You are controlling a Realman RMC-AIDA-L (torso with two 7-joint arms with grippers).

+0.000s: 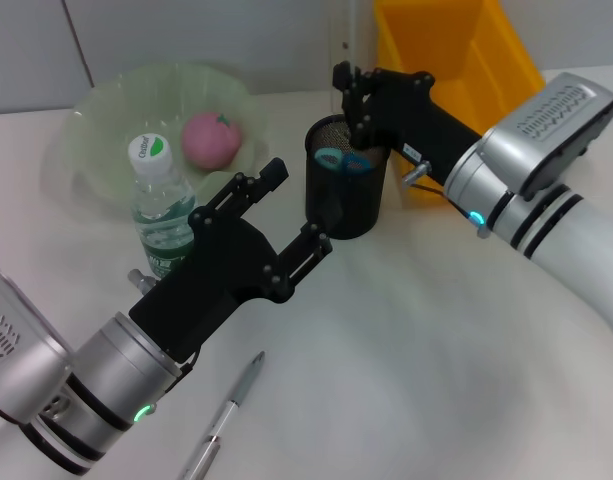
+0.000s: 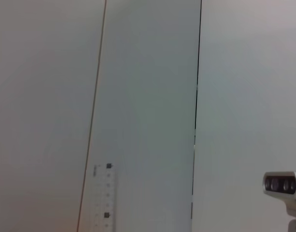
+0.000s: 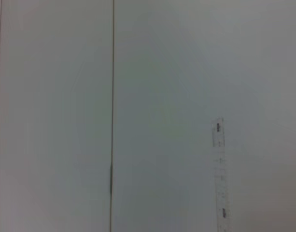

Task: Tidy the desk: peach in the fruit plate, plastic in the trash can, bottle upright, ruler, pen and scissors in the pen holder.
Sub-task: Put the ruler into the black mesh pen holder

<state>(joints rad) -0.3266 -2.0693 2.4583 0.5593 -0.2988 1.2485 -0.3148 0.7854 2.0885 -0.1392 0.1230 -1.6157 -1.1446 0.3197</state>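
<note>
Pen last item out: left arm nearer

Pen [image 1: 231, 410] lies flat on the desk [image 1: 416, 360], at the near edge of the head view, long axis running from near-left up toward far-right. It sits just beside the left arm's wrist, behind and below the left gripper [image 1: 286, 215], well apart from the fingers. Left gripper hangs above the desk between bottle [image 1: 158, 205] and holder [image 1: 346, 190], fingers spread wide, nothing between them. Judgement: the left arm is the nearer one for the pen; it would need to draw back and come down across the pen's long axis.

Right gripper [image 1: 348, 92] is over the far rim of the holder. Cannot tell whether its fingers are parted or closed.

Containers:
- Holder: light blue scissors [image 1: 343, 160] handles show inside. Ruler not made out in the head view; a clear ruler [image 2: 103, 200] with black marks shows in both wrist views against the wall panel, exact place uncertain.
- Plate [image 1: 96, 120]: peach [image 1: 211, 138] inside, toward its right side.
- Bin [image 1: 441, 50]: behind the right arm, contents hidden. Plastic not seen anywhere.

Bottle stands upright, cap on, just in front of the plate.

Judgement: task near done; pen remains.
</note>
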